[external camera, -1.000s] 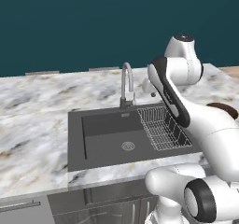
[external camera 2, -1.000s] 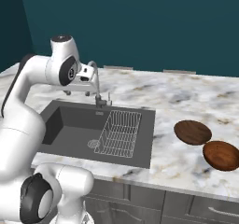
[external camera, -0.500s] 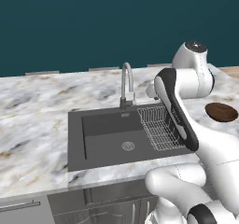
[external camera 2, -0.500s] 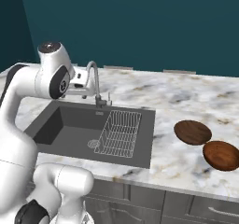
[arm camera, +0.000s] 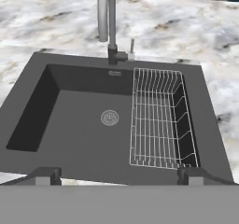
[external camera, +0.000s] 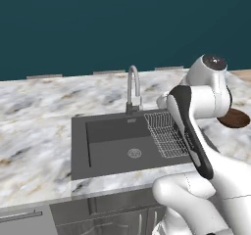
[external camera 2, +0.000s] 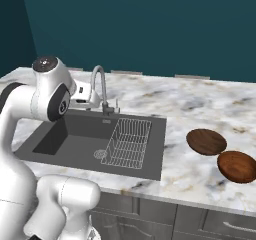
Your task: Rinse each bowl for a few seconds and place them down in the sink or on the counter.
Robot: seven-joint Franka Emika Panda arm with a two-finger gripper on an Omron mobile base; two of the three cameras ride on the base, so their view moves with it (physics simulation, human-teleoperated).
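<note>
Two reddish-brown bowls lie side by side on the counter to the right of the sink, one nearer the basin and one nearer the front edge. In the left base view, part of one bowl peeks out behind my arm. My gripper is open, its two dark fingertips wide apart with nothing between them. It hovers above the front edge of the dark grey sink and looks down into it, far from both bowls.
A wire rack fills the right part of the basin, with the round drain to its left. The curved silver faucet rises at the back rim. My white arm crosses in front of the sink's right side.
My arm has swung, its upper joints moving right in the left base view and left in the right base view. The jaws have stayed wide open. The bowls have stayed put.
</note>
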